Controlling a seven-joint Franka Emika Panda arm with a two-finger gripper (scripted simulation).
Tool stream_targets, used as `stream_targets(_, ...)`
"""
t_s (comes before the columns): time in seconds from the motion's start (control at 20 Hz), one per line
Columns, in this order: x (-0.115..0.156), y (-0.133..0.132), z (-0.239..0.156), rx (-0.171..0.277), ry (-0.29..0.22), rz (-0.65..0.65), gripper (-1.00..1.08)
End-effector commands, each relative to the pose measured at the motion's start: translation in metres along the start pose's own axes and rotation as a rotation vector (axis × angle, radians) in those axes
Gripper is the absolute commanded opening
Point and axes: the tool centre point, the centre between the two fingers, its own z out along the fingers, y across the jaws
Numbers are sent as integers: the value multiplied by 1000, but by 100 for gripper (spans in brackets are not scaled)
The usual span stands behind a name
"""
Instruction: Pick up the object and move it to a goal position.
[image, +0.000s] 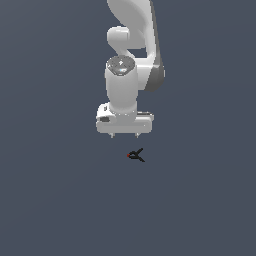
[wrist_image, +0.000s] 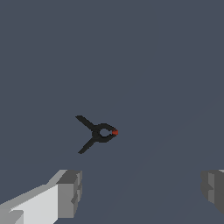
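Black clamp (image: 135, 155) lies below white tool (image: 124, 135), toward exterior view's right; outside the wide-open, empty fingers (wrist_image: 68, 192); prongs opposite red tip.

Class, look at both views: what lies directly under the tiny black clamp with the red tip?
Only plain dark grey floor shows around the tiny black clamp with splayed prongs and a red tip. The spot beneath its body is covered. The white gripper hangs apart, fingers wide open.

I see flat, even, dim light with no cast shadows on the grey ground. Both renders look coarse and pixelated; a soft highlight sits on the arm (image: 121, 65).
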Motion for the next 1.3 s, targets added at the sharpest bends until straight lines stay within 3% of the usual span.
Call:
stream_targets(0.0, 0, 0, 0, 0, 0, 0, 100)
stream_targets(0.55, -2, 23, 3, -20, -22, 20, 100)
stream_targets(1.25, -1, 19, 8, -17, -22, 87, 100)
